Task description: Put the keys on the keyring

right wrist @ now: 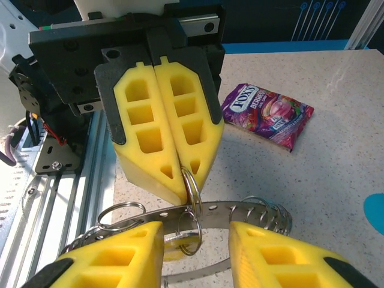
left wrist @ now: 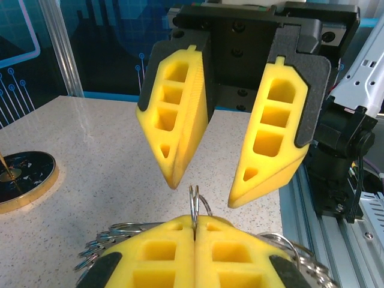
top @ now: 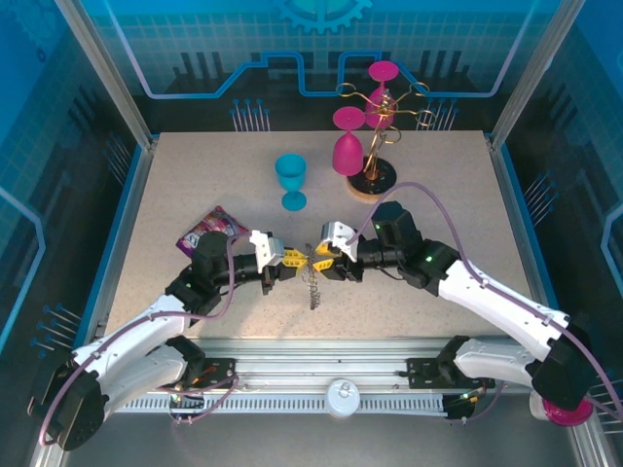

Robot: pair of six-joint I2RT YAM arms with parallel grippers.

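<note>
1. The left gripper (right wrist: pixel 185 192) has its jaws pressed together on a thin wire loop (left wrist: pixel 194 203) of the keyring (right wrist: pixel 240 210), and the loop stands edge-on right at the tips
2. The right gripper (right wrist: pixel 196 231) faces it tip to tip with its jaws apart, one finger on either side of the pinched loop, and it grips nothing that I can see
3. The keyring's flat grey band curves just under the right jaws, with more loops bunched along it on both sides of the tips; I cannot tell whether it touches the table (top: pixel 438 204)
4. I cannot pick the keys out among the loops near the jaws, so it is unclear where they sit
5. The step in hand looks like the right jaws taking a second hold beside the left tips. To do it well:
   - close squarely on the wire, close to the left tips
   - close slowly, since soft pads could nudge so thin a loop sideways
   - do not let the left clamp slacken meanwhile
6. Containers:
   - a blue goblet (top: pixel 290 177) stands upright well beyond the jaws, and its bowl looks empty
   - pink goblets (top: pixel 348 146) hang on a rack (top: pixel 373 185) further beyond the right jaws, seemingly bowl-down
   - a sweet packet (right wrist: pixel 267 114) lies flat and closed behind the left jaws
</note>
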